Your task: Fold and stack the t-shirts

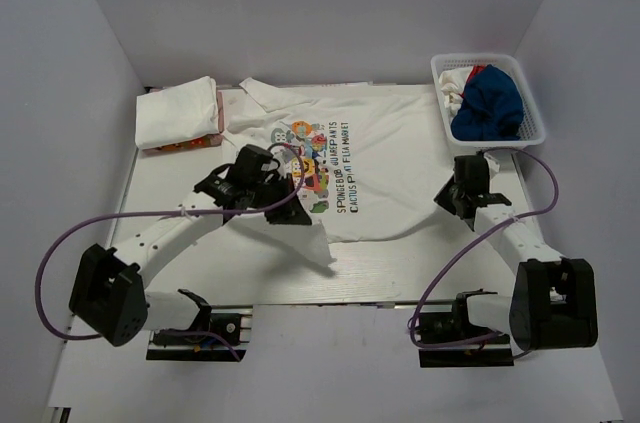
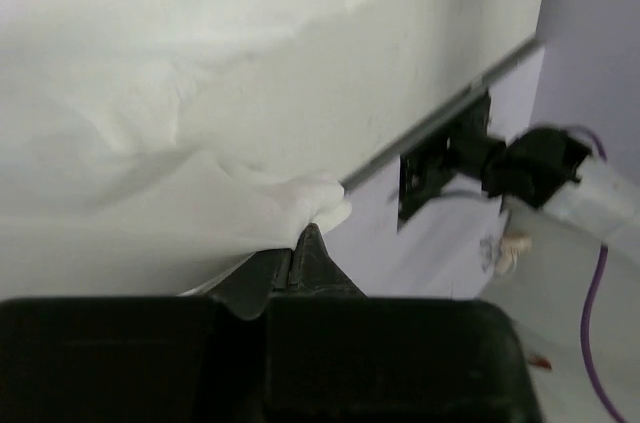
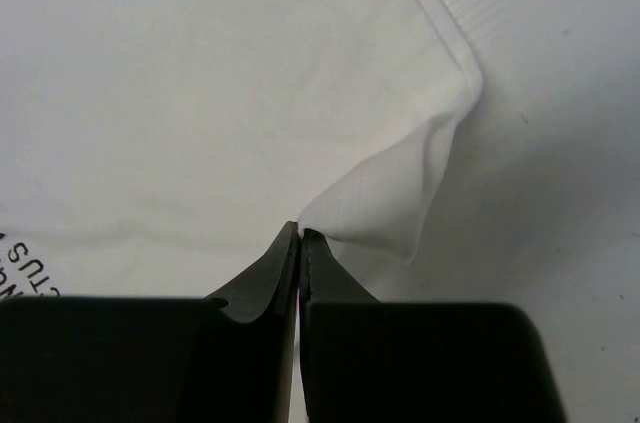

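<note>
A white t-shirt [image 1: 385, 148] with a colourful cartoon print lies spread over the middle of the table. My left gripper [image 1: 290, 193] is over the print and is shut on a lifted fold of the shirt. A flap hangs from it toward the front. In the left wrist view the jaws [image 2: 298, 243] are closed on white cloth [image 2: 200, 93]. My right gripper [image 1: 452, 198] is at the shirt's right edge. In the right wrist view it [image 3: 302, 235] is shut on a raised corner of the hem [image 3: 400, 193].
A folded white shirt [image 1: 178, 111] lies at the back left on top of something orange-red [image 1: 185, 145]. A white basket [image 1: 535, 103] at the back right holds blue [image 1: 490, 108] and red clothes. The table's front edge [image 1: 320, 303] runs between the arm bases.
</note>
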Available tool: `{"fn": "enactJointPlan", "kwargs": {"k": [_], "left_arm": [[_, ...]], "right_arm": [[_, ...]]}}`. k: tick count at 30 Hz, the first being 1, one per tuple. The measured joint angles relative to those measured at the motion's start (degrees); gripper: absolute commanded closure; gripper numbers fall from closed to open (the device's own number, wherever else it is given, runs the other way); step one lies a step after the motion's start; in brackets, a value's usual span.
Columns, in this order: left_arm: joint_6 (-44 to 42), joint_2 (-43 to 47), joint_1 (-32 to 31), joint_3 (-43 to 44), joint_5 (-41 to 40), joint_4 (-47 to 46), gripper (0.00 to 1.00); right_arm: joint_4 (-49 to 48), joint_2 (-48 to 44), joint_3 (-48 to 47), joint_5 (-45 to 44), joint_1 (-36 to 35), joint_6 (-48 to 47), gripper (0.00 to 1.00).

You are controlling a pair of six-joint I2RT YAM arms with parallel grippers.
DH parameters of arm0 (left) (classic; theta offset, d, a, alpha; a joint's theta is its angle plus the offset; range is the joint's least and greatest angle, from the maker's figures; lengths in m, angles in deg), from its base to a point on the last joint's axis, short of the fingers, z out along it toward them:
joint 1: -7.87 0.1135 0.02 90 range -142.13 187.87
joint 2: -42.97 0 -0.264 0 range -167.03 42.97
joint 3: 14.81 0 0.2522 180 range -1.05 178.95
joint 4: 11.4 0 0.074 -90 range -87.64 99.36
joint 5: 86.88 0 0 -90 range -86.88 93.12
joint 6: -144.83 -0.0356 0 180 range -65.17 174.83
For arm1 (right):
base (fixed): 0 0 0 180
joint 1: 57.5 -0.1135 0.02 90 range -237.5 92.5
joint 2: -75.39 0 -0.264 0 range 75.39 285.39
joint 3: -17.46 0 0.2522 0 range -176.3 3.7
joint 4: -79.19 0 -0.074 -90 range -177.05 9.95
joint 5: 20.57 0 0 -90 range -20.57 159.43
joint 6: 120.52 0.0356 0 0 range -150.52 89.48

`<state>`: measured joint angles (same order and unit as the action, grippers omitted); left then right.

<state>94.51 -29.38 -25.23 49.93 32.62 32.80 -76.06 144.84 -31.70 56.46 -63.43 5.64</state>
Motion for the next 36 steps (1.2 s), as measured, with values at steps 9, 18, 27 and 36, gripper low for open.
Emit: {"fn": "enactJointPlan", "kwargs": {"k": [9,18,27,36], "left_arm": [[0.2,-9.9,6.4,13.6,-17.0,1.3,1.00],[-3.2,-14.1,11.3,18.9,-24.7,-3.1,1.00],[-9.6,-17.0,14.0,23.3,-26.3,-8.4,1.00],[-13.3,-28.5,17.9,32.0,-27.6,-13.4,1.00]], "right_arm": [[0.0,5.1,-7.1,-2.3,-0.9,-0.9,1.00],[0.9,13.9,-16.9,-5.0,-1.0,-2.6,1.00],[1.1,19.2,-23.5,-7.1,-1.0,-4.1,1.00],[2.4,26.9,-30.8,-8.0,-1.0,-5.1,0.81]]}}
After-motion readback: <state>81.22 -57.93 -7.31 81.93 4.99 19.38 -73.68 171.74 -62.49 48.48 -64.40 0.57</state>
